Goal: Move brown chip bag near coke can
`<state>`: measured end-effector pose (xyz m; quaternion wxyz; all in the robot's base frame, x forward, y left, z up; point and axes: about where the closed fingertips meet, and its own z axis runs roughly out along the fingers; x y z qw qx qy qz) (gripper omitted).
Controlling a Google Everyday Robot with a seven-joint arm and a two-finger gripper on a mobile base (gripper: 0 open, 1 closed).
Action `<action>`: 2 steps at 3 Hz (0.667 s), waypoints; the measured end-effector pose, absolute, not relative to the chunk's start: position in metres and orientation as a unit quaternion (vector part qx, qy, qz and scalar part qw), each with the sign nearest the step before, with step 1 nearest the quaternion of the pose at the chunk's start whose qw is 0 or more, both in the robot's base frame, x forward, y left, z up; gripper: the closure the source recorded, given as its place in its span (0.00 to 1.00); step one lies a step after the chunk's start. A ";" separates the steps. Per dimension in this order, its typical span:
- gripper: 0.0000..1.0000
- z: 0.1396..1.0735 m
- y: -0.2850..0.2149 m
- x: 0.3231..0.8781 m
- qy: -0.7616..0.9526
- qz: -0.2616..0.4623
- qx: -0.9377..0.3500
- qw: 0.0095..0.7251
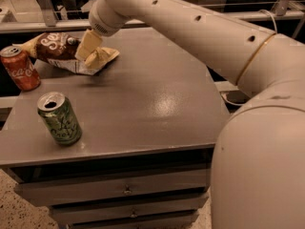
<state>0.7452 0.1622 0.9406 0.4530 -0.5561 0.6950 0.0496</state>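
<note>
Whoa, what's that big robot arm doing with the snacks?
The robot's claw is open at a brown chip bag at the back left of the table, right beside a red coke can. A green can stands by itself nearer the front edge.

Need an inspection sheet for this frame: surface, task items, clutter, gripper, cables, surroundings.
Surface: grey table top, drawers underneath.
Job's things: brown chip bag at the far left corner, apparently resting on the top; coke can upright just left of it, at the table's left edge.
Clutter: green can, upright, opened, front left.
Gripper: gripper open at the bag's right end.
Cables: pale cable looped past the table's right edge.
Surroundings: metal rail behind; speckled floor.
</note>
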 end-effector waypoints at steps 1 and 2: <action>0.00 0.973 0.103 0.768 0.689 0.078 -0.518 0.501; 0.00 1.016 0.038 0.780 0.667 0.098 -0.497 0.546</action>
